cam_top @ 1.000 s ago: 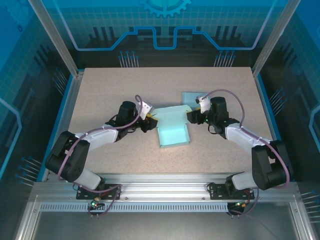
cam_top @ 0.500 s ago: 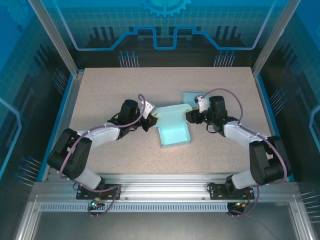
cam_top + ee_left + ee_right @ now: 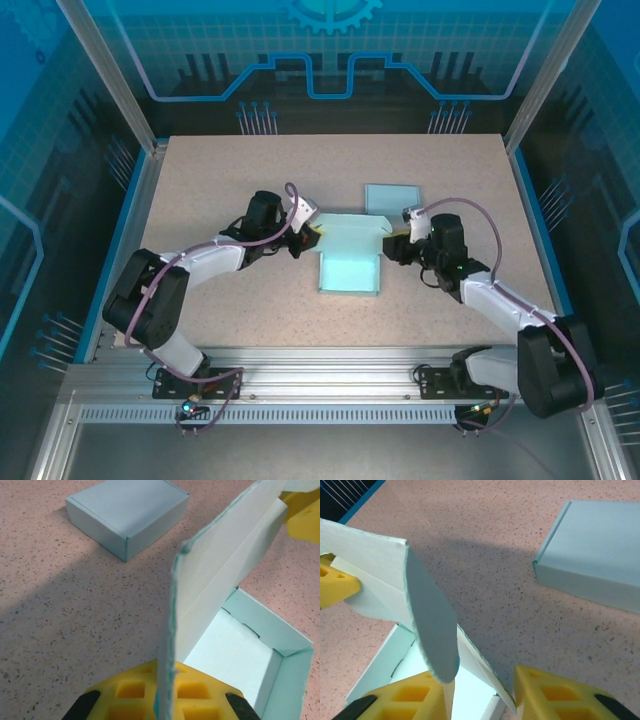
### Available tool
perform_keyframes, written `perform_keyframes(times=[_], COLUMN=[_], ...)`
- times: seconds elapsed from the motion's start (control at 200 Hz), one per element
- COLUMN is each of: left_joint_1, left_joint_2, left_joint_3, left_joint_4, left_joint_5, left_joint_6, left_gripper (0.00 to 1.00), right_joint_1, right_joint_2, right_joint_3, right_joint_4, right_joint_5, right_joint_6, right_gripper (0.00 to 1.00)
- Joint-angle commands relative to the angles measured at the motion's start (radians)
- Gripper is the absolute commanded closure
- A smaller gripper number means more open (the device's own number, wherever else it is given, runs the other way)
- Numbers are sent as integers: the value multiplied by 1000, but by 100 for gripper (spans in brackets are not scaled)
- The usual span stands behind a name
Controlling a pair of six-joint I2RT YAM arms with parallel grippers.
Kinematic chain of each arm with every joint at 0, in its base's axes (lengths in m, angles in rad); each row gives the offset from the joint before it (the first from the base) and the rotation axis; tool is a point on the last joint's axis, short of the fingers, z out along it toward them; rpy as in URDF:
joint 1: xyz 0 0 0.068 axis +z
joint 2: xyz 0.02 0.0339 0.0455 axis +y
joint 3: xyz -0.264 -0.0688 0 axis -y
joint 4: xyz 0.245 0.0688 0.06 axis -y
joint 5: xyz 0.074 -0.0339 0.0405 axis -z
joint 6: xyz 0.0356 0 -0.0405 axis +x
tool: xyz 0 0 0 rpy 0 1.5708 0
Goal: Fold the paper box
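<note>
Two boxes are lying here: one finished box (image 3: 392, 196), one open box (image 3: 348, 272). Left gripper (image 3: 312, 232) is pinching its flap (image 3: 220, 570); right gripper (image 3: 392, 240) is straddling it, jaws spread.

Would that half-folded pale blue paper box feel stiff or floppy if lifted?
Probably floppy: the pale blue paper box has a raised flap that looks sheet-thin edge-on. Likely light, being hollow and open. Its flat base shouldn't roll.
</note>
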Motion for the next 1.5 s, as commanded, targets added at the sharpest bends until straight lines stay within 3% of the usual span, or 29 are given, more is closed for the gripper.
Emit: perform_keyframes(times=[0.0, 0.255, 0.69, 0.941, 1.336, 1.496], left_joint_1=[-6, -53, -243, -276, -290, -306], left_joint_2=[14, -13, -34, -57, -78, -68], left_joint_3=[33, -5, 7, 14, -11, -21], left_joint_4=[-23, 3, 45, 57, 53, 118], left_joint_5=[52, -41, -445, -492, -514, -548], left_joint_6=[10, -65, -314, -484, -672, -727], left_gripper=[98, 94, 93, 82, 82, 75], right_joint_1=[27, 83, 214, 265, 317, 355], right_joint_2=[-58, -107, -83, -83, -70, -21], right_joint_3=[-37, -89, -92, -90, -109, -88], right_joint_4=[18, 10, 69, 87, 207, 254], right_joint_5=[36, 165, 361, 466, 529, 569], right_joint_6=[59, 106, 182, 161, 131, 119], right_gripper=[63, 67, 89, 100, 100, 100])
